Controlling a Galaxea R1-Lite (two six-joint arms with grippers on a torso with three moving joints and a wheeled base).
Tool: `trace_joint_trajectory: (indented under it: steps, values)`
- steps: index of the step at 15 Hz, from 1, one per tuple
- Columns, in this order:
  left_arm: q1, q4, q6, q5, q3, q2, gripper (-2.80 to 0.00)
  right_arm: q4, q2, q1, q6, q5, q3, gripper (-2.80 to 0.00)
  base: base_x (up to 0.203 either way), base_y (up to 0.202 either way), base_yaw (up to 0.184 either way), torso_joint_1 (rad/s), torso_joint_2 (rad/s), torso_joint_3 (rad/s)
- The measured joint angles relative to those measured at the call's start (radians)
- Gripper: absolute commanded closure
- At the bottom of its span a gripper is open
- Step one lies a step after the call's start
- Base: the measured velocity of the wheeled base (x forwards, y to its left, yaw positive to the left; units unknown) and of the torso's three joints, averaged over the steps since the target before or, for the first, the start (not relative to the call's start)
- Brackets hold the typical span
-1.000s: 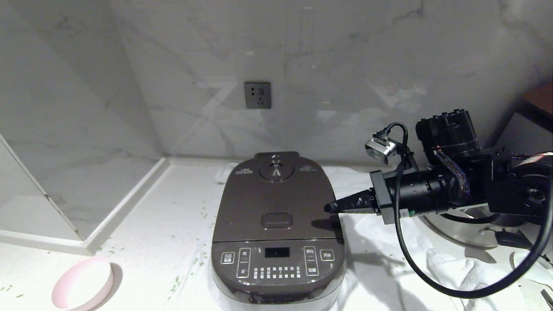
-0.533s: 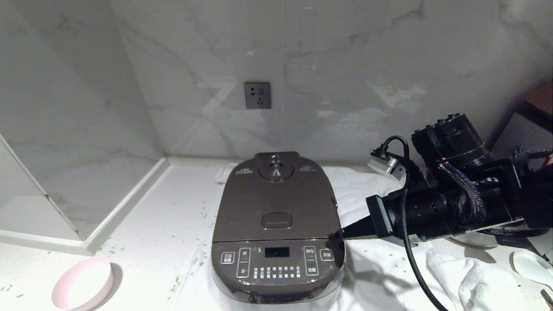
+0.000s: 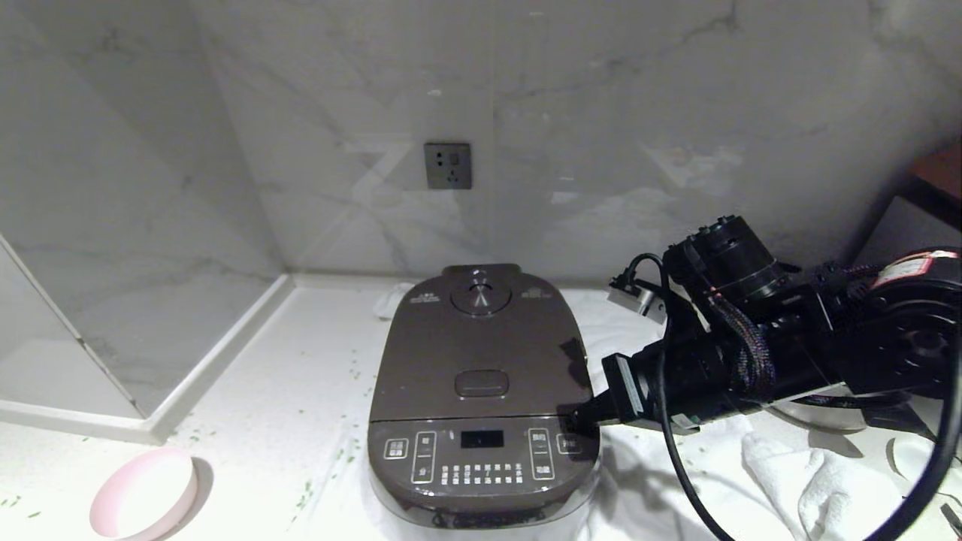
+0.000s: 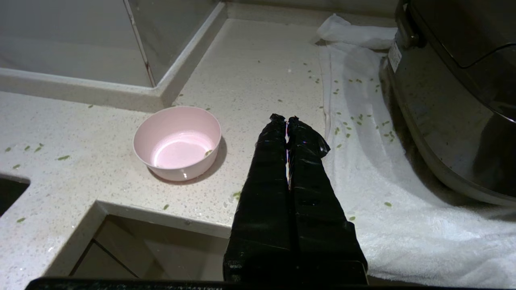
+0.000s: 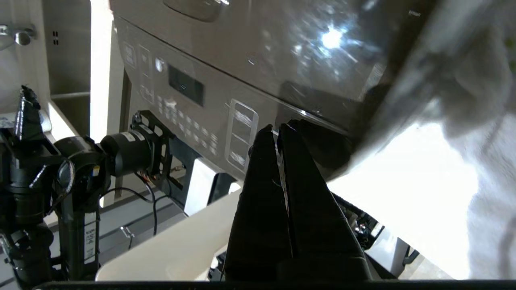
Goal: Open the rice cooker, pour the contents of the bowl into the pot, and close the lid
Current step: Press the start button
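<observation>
Bowl: a small pale pink bowl [image 3: 144, 494] stands upright on the speckled white counter [image 3: 301, 353] at about 8 o'clock in the head view, well apart from the cooker. Its pink inside is nearly bare; the left wrist view shows one green bit [image 4: 208, 152] against the inner wall.

Contents: small green chopped bits [image 4: 358, 119] lie scattered over the counter and over the white towel [image 3: 639, 481] under the cooker.

Left gripper: the left gripper [image 4: 287, 120] hangs above the counter edge, between the bowl and the cooker, touching neither. Its two black fingers are pressed together and hold nothing.

Rice cooker: the dark brown-grey rice cooker [image 3: 481, 398] sits at 6 o'clock, on the towel, its button panel [image 3: 481, 454] facing the viewer.

Lid: the lid [image 3: 481, 346] is down and closed, the round steam vent at the back, the oblong button nearer the front. The pot inside is hidden.

Right gripper: the right gripper [image 3: 577, 418] reaches in from 3 o'clock. Its fingers are clenched together, empty, with the tips at the cooker's front right corner, where the lid meets the panel; whether they touch cannot be told.

Steel pan: a shiny pan [image 3: 812, 417] shows partly behind the right arm at 4 o'clock; its inside is hidden.
</observation>
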Motion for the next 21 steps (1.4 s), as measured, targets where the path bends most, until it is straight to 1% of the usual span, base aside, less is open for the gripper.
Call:
trace_joint_trajectory:
  steps: [6, 10, 13, 18, 21]
  values:
    - [0.000, 0.000, -0.001, 0.000, 0.000, 0.000, 0.00, -0.009, 0.065, 0.020, 0.004, 0.004, -0.053, 0.00, 0.000, 0.000, 0.000, 0.000, 0.00, 0.000]
    - [0.000, 0.000, -0.001, 0.000, 0.000, 0.000, 0.00, -0.005, 0.078, 0.047, 0.011, 0.003, -0.064, 0.00, 0.000, 0.000, 0.000, 0.000, 0.00, 0.000]
    - [0.000, 0.000, -0.001, 0.000, 0.000, 0.000, 0.00, 0.000, 0.077, 0.062, 0.034, -0.001, -0.064, 0.00, 0.000, 0.000, 0.000, 0.000, 0.00, 0.000]
    - [0.000, 0.000, -0.003, 0.000, 0.000, 0.000, 0.00, -0.002, 0.065, 0.058, 0.037, -0.006, -0.038, 0.00, 0.000, 0.000, 0.000, 0.000, 0.00, 0.000]
    - [0.000, 0.000, -0.004, 0.000, 0.000, 0.000, 0.00, -0.003, 0.058, 0.058, 0.036, -0.054, -0.028, 0.00, 0.000, 0.000, 0.000, 0.000, 0.00, 0.000]
